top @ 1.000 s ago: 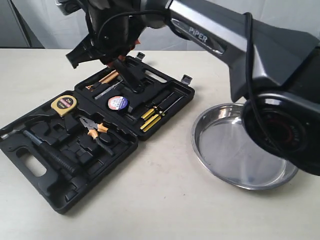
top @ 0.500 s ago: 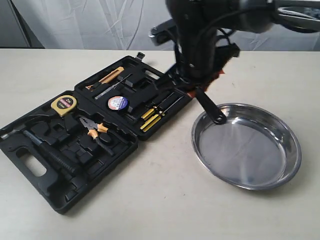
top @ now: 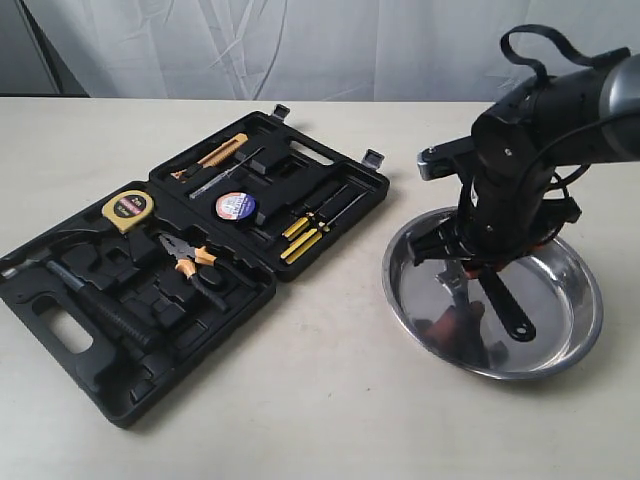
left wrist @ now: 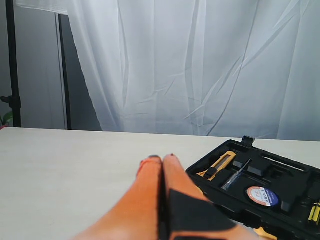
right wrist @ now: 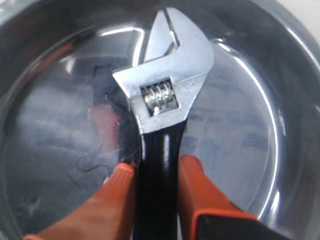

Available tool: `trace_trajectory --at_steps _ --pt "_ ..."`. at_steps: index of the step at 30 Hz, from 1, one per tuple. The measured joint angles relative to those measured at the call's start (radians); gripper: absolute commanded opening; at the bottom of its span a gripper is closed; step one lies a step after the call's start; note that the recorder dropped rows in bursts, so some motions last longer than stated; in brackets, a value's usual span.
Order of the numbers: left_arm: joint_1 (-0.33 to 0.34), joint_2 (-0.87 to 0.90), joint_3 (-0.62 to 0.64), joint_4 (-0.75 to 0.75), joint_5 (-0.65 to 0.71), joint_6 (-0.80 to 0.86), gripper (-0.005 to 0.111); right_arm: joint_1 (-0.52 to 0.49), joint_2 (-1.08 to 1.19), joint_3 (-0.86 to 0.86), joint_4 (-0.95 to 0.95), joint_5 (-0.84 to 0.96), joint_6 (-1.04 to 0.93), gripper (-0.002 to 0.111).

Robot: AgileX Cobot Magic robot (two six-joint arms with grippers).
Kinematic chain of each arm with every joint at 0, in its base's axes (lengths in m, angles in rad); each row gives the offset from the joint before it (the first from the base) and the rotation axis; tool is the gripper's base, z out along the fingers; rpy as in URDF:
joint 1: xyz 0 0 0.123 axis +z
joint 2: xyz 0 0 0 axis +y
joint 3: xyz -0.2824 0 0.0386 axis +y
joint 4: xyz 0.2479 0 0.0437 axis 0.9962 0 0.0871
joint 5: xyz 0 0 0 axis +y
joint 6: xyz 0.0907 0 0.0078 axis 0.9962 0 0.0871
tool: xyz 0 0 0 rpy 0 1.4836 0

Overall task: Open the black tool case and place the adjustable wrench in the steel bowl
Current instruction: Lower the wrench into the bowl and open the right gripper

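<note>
Firmly, the right gripper [right wrist: 157,167] pinched the wrench [right wrist: 170,70] by its black handle over the bowl [top: 585,285]. The left gripper [left wrist: 162,160] had its jaws pressed together, near the open case [top: 240,295].

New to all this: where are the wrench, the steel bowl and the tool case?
adjustable wrench [right wrist: 167,65], right wrist view, silver jaw head.
steel bowl [top: 575,280], exterior view, bare right inner slope.
black tool case [top: 170,310], exterior view, near half's moulded recesses.
</note>
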Motion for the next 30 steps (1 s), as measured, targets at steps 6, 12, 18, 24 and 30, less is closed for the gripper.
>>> trace_trajectory --at_steps 6,12,18,24,30 --pt "0.000 0.000 0.000 0.000 0.000 0.000 0.000 -0.007 0.081 0.003 -0.019 -0.028 0.025 -0.001" --pt "0.000 0.000 0.000 0.000 0.000 0.000 0.000 -0.008 0.115 0.000 -0.034 -0.037 0.092 -0.001" --pt "0.000 0.000 0.000 0.000 0.000 0.000 0.000 -0.008 0.115 0.000 -0.040 -0.040 0.101 -0.001" --pt "0.000 0.000 0.000 0.000 0.000 0.000 0.000 -0.008 0.115 0.000 -0.042 -0.040 0.101 0.020" --pt "0.000 0.000 0.000 0.000 0.000 0.000 0.000 -0.008 0.115 0.000 -0.044 -0.022 0.101 0.041"
